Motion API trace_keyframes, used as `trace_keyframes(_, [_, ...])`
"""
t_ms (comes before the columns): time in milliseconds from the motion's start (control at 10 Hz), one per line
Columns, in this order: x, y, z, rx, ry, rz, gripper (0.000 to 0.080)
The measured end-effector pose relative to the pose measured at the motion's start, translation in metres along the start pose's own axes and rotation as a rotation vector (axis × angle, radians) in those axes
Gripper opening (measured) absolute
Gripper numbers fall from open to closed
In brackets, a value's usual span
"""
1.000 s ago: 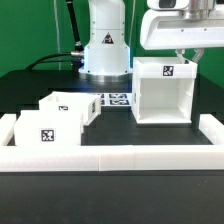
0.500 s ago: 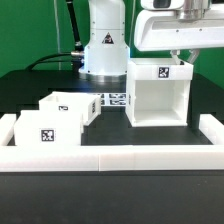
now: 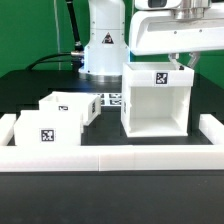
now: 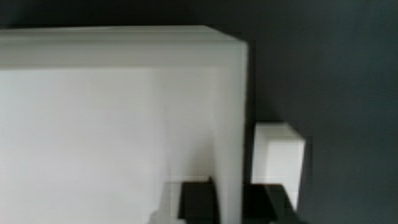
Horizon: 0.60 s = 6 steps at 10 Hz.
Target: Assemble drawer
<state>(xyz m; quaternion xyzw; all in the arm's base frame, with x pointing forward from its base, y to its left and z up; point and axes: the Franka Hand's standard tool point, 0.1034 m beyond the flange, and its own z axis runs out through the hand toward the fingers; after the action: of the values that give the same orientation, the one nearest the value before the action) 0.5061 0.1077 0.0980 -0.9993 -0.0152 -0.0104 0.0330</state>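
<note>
The drawer's large white box-shaped shell (image 3: 155, 105) stands open-fronted on the black table at the exterior view's right, with a square tag on its top front edge. My gripper (image 3: 178, 62) comes down from above and is shut on the shell's right wall near the top. In the wrist view the dark fingers (image 4: 196, 200) straddle that wall of the shell (image 4: 107, 120). Two small white open-top trays, one in front (image 3: 47, 130) and one behind (image 3: 68, 104), sit at the exterior view's left, apart from the shell.
Low white border rails run along the front (image 3: 110, 158) and the right side (image 3: 211, 132). The marker board (image 3: 115, 99) lies flat behind the trays. The robot base (image 3: 103, 45) stands at the back. A white block (image 4: 281, 155) shows beside the shell wall.
The shell has moved toward the front and the exterior view's left, held in my gripper, which moved with it. The trays have not moved.
</note>
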Motion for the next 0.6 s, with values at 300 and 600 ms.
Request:
trace_keyframes(300, [0.043,0.009,0.000,0.013,0.070,0.022,0.0038])
trace_keyframes(600, [0.064,0.008,0.000,0.021,0.104,0.039,0.0038])
